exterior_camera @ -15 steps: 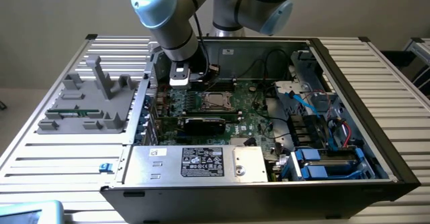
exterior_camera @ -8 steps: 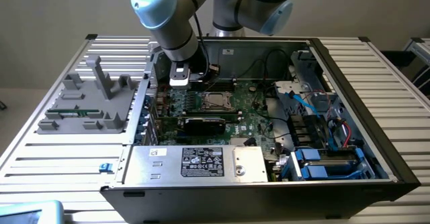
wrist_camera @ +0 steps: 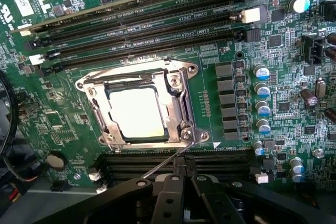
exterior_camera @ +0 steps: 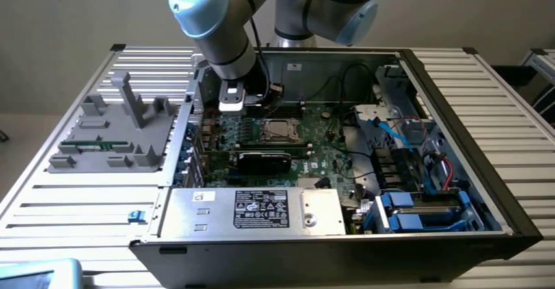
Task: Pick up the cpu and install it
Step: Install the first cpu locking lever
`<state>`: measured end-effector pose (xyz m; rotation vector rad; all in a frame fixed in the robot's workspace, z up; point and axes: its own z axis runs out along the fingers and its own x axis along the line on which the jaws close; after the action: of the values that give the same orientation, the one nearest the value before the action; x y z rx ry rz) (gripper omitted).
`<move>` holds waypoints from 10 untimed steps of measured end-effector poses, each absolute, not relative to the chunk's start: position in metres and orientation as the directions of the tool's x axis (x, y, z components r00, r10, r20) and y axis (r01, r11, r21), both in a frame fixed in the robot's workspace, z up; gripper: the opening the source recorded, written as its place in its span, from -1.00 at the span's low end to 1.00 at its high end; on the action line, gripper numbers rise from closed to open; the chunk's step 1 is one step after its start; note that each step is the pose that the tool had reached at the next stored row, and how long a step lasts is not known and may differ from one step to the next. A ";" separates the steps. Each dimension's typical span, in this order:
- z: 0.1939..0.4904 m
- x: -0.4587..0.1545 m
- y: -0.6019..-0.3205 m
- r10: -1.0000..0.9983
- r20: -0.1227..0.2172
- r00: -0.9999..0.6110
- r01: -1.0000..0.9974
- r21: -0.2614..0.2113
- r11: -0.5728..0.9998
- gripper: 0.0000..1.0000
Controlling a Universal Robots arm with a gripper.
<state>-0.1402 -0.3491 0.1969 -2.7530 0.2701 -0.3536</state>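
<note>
Pincer [wrist_camera: 185, 178], tips pressed together and empty, hovers near the chip [wrist_camera: 134, 113] seated in its socket [wrist_camera: 173, 72], so the thin lever [wrist_camera: 167, 162] just ahead likely wants slow, gentle pressure.

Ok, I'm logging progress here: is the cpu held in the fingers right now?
No, the cpu lies flat inside the socket's metal frame on the motherboard, apart from the shut fingers.

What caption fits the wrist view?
Shiny silver square cpu sits in the metal-framed socket on the green motherboard; shut black tool hovers nearby.
</note>
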 end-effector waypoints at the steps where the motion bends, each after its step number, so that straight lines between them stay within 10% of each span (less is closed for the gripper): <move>1: 0.197 -0.140 -0.349 -0.229 0.209 0.951 -0.142 -0.365 -0.920 -0.77; 10: 0.194 -0.139 -0.349 -0.231 0.209 0.950 -0.143 -0.365 -0.920 -0.77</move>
<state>-0.1393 -0.3492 0.1938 -2.7534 0.2724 -0.3537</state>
